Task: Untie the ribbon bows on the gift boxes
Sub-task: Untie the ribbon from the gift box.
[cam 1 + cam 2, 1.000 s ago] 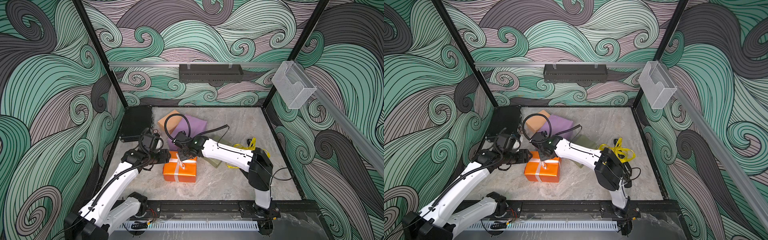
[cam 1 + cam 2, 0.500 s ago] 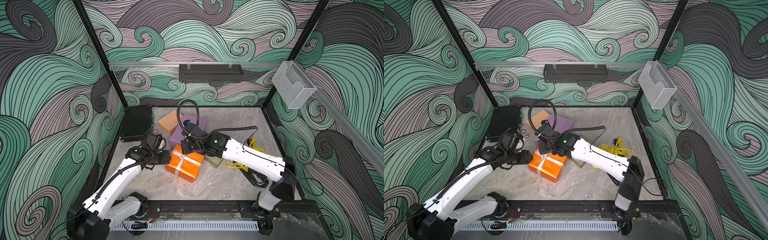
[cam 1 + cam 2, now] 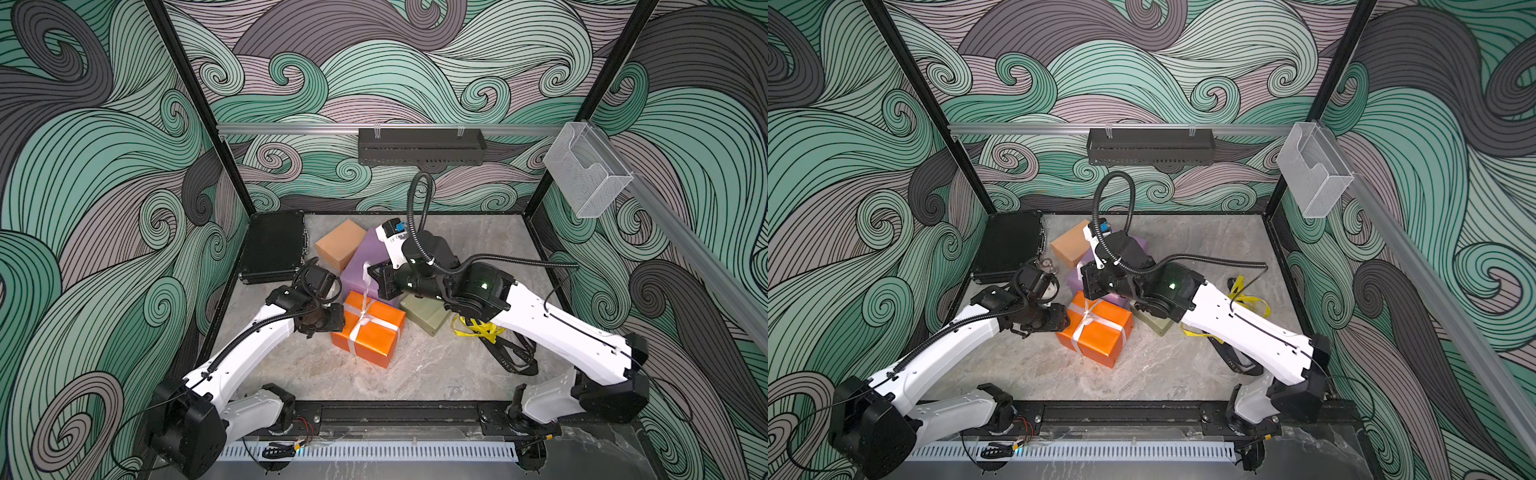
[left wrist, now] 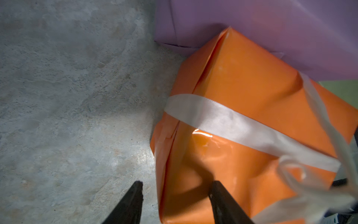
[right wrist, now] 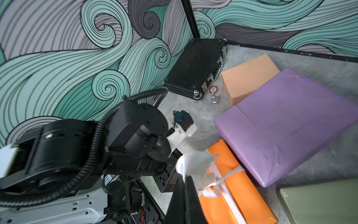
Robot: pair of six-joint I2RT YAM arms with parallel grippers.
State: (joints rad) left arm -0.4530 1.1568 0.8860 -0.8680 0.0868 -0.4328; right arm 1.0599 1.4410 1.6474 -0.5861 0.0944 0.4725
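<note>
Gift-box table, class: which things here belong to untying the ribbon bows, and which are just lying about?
Belong: orange box, its white ribbon, right end effector shut on that ribbon, left end effector open at the box's edge; purple box, olive-green box, tan box; loose yellow ribbon, black lettered ribbon.
Lying about: black hard case, clear wall bin, black rail tray.
</note>
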